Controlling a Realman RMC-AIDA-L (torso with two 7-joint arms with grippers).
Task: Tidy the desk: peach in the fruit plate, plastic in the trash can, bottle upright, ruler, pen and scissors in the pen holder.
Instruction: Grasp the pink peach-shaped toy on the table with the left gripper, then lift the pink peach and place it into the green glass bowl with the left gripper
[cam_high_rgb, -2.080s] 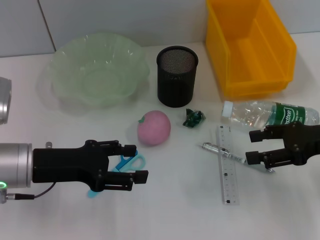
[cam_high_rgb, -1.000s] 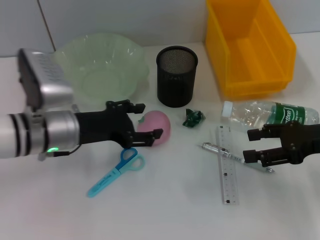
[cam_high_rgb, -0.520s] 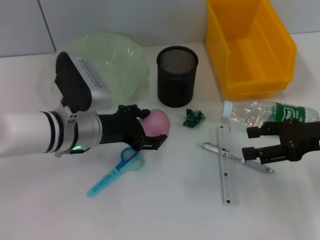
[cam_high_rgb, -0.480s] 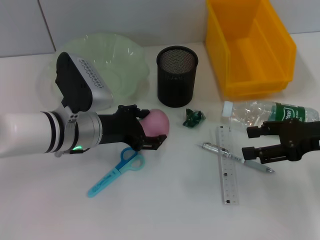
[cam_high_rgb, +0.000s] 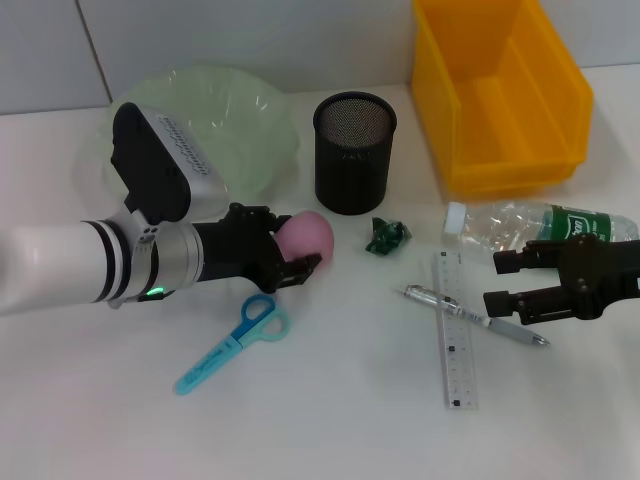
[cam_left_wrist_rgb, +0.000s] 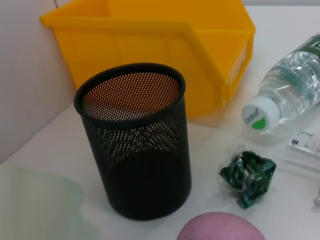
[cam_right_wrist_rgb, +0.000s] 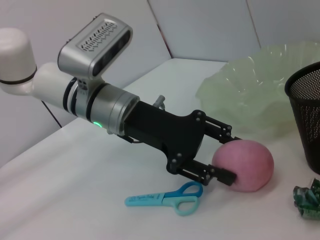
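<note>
Since the earlier frame, swung from beside the scissors (cam_high_rgb: 232, 340) to the peach (cam_high_rgb: 305, 238): left gripper (cam_high_rgb: 287, 249), fingers closed around it at 7 o'clock of the pen holder (cam_high_rgb: 353, 152). Right gripper (cam_high_rgb: 512, 282) spread open above the pen (cam_high_rgb: 476, 315). Risks: round peach slipping, rolling into the plastic wrapper (cam_high_rgb: 387, 235). One fruit plate (cam_high_rgb: 250, 110), ruler (cam_high_rgb: 455, 340), bottle (cam_high_rgb: 530, 226), bin (cam_high_rgb: 495, 90).

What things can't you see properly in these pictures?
- Far side of the peach, head view: the left gripper covers it.
- Bottom of the bottle, head view: cut by the edge, behind the right gripper.
- Inside the pen holder, left wrist view: too dark.
</note>
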